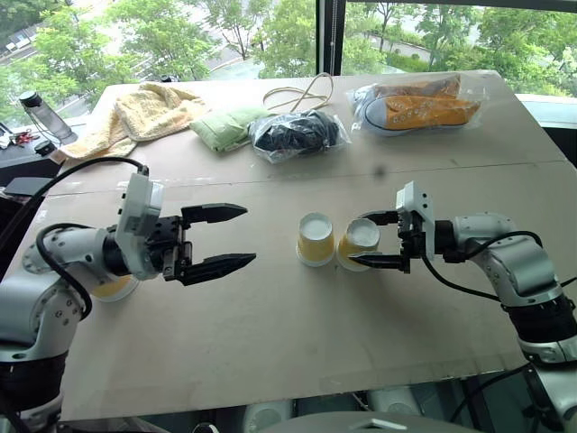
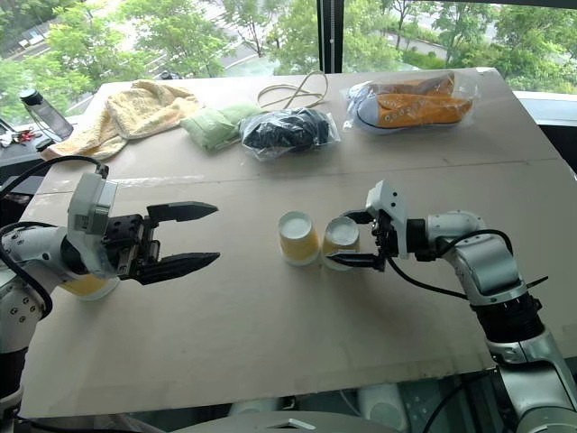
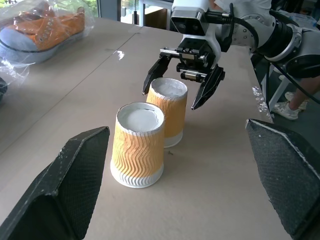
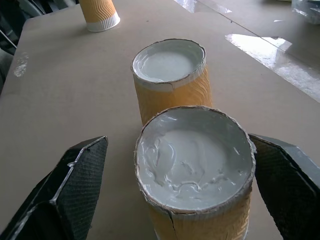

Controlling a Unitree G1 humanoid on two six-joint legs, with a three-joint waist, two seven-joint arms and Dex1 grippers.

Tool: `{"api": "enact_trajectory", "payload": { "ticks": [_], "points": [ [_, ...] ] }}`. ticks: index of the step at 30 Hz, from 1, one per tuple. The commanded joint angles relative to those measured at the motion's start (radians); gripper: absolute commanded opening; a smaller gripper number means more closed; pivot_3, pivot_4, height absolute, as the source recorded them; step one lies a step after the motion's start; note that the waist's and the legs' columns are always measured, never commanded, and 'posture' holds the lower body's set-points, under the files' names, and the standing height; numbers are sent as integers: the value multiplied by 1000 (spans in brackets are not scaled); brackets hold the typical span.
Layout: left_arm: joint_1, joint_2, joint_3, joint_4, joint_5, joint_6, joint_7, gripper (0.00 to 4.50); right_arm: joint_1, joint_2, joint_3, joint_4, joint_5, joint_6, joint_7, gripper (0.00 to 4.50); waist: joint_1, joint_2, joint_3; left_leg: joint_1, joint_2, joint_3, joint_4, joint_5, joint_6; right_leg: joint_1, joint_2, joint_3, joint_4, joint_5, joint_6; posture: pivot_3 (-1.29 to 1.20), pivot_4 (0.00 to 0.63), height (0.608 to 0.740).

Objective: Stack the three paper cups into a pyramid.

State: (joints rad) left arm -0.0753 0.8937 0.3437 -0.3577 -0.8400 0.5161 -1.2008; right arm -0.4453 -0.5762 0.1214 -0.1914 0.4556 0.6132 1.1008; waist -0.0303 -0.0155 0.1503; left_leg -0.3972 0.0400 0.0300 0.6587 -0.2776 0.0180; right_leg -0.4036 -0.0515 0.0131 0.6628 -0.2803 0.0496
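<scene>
**Three paper cups, base pair set, third apart**

Nearest: left gripper (image 1: pixel 216 239), jaws spread wide, holding nothing, pointing across the table (image 1: pixel 270 361) toward the centre. Just behind its arm, at the table's left edge, the third cup (image 2: pixel 88 286), upside down, mostly hidden.

Centre: two cups upside down, white bases up, side by side, touching or nearly so. Left cup (image 1: pixel 315 239) stands free. Right cup (image 1: pixel 358 244) sits between the open fingers of the right gripper (image 1: pixel 379 240); jaws stand clear of its sides, gripping nothing.

Handling, judged: light, thin-walled, ribbed paper; easily crushed or tipped. Best taken across the ribbed mid-wall with a gentle squeeze; ribs should resist slipping. The third cup must land spanning both bases.

Far: yellow towel (image 1: pixel 135 113), green cloth (image 1: pixel 225 126), cord (image 1: pixel 297 93), bagged dark item (image 1: pixel 297 135), bagged orange shoes (image 1: pixel 419 104).
</scene>
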Motion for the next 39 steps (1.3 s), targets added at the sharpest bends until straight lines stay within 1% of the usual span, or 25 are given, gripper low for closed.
{"api": "enact_trajectory", "payload": {
  "ticks": [1,4,5,7,8,10,13,16,19,22,24,27,32,35,39],
  "points": [
    [31,-26,74,-78,-41,-2,55,4500,22,-34,-85,-61,75,-3,21,4414,2,0,0,-1,0,0,0,0,0,0,0,0,0,0,0,0,150,740],
    [102,-85,138,-161,-70,-1,158,4500,54,-62,-144,-77,129,-11,38,4414,3,-1,0,-1,1,0,0,0,0,0,-1,0,0,0,0,0,150,740],
    [138,-109,169,-194,-88,15,216,4500,62,-68,-177,-75,155,-19,46,4414,4,-1,0,0,1,-1,0,0,0,0,-1,0,0,0,0,0,150,740],
    [212,-146,238,-236,-61,22,316,4500,44,-61,-257,-37,217,-14,36,4414,0,-1,0,0,2,-1,1,0,0,1,-1,0,0,0,0,0,150,740],
    [228,-162,263,-247,-56,36,385,4500,32,-66,-273,-15,221,-36,46,4414,-1,-1,0,0,3,-1,1,0,0,1,-2,2,0,0,0,0,150,740],
    [235,-224,288,-301,-65,9,499,4500,4,-64,-297,31,229,-112,100,4414,4,-1,0,1,2,-4,3,0,0,3,-2,1,1,0,0,0,150,740],
    [253,-287,294,-351,37,-24,645,4500,-20,-63,-305,65,251,-156,166,4414,15,-1,-1,2,2,-7,6,0,0,8,-1,-2,1,0,0,0,150,740],
    [254,-397,295,-406,86,-48,824,4500,-29,-55,-303,96,255,-219,224,4414,19,-1,-1,3,1,-8,7,0,0,10,-2,-1,0,0,0,0,150,740],
    [302,-511,257,-470,229,-111,950,4500,-33,-53,-301,108,280,-214,254,4414,20,-1,-1,2,1,-8,8,0,1,11,-2,-1,0,0,0,0,150,740],
    [364,-635,255,-473,380,-192,1071,4500,-22,-57,-294,102,302,-201,279,4414,20,-1,-1,2,0,-8,9,0,1,11,-3,0,-1,0,0,0,150,740],
    [417,-689,266,-439,474,-248,1113,4500,-1,-59,-301,92,327,-195,302,4414,19,-1,-1,2,0,-8,9,0,1,11,-2,0,0,0,0,0,150,740],
    [435,-719,295,-368,519,-295,1146,4500,24,-67,-317,87,357,-185,321,4414,22,-1,-2,3,0,-9,9,0,1,12,-1,-1,0,0,0,0,150,740],
    [417,-695,315,-237,533,-381,1114,4500,72,-78,-362,100,375,-217,344,4414,26,-2,-2,3,-1,-9,10,-1,1,13,-2,-3,0,0,0,0,150,740],
    [406,-683,314,-141,520,-455,1066,4500,86,-83,-399,117,396,-227,356,4414,29,-2,-2,3,-1,-9,10,-1,1,13,-2,-4,-1,0,0,0,150,740],
    [382,-677,302,-61,533,-510,1057,4500,100,-93,-406,111,392,-230,361,4414,24,-2,-2,3,-1,-9,10,-1,1,13,-2,-5,0,0,0,0,150,740]
  ]
}}
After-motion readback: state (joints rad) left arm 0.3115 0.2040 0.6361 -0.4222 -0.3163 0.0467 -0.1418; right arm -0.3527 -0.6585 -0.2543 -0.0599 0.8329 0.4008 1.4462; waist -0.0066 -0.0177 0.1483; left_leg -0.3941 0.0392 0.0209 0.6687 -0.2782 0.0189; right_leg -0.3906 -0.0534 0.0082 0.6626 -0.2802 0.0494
